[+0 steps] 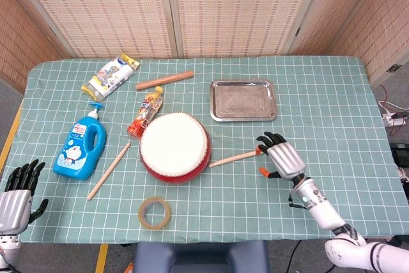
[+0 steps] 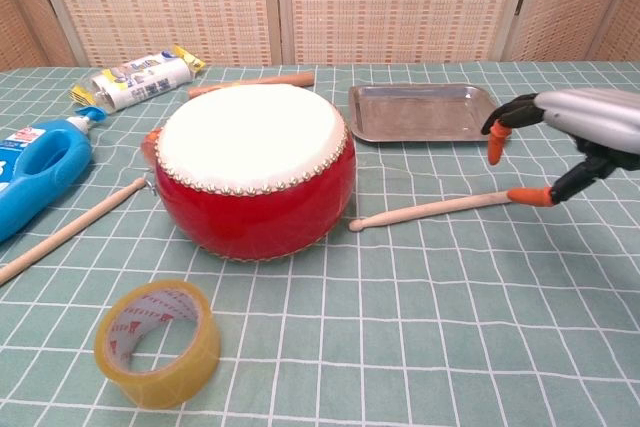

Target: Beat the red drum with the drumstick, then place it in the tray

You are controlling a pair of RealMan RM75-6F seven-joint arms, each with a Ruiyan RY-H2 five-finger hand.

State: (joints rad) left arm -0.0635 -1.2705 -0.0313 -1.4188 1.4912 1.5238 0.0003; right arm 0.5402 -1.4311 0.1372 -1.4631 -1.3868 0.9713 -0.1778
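Note:
The red drum (image 1: 174, 148) (image 2: 254, 170) with a white skin stands mid-table. A wooden drumstick (image 1: 240, 156) (image 2: 434, 210) lies on the cloth to its right, tip toward the drum. My right hand (image 1: 280, 158) (image 2: 565, 134) hovers over the stick's far end, fingers spread, holding nothing. A second drumstick (image 1: 109, 169) (image 2: 70, 230) lies left of the drum. The steel tray (image 1: 243, 100) (image 2: 428, 112) sits empty behind the drum's right side. My left hand (image 1: 16, 195) hangs open at the table's front left corner.
A blue soap bottle (image 1: 80, 146), a drink bottle (image 1: 146, 113), a white packet (image 1: 110, 75) and a wooden rolling pin (image 1: 164, 80) lie left and behind the drum. A tape roll (image 1: 156, 212) (image 2: 157, 342) sits in front of it.

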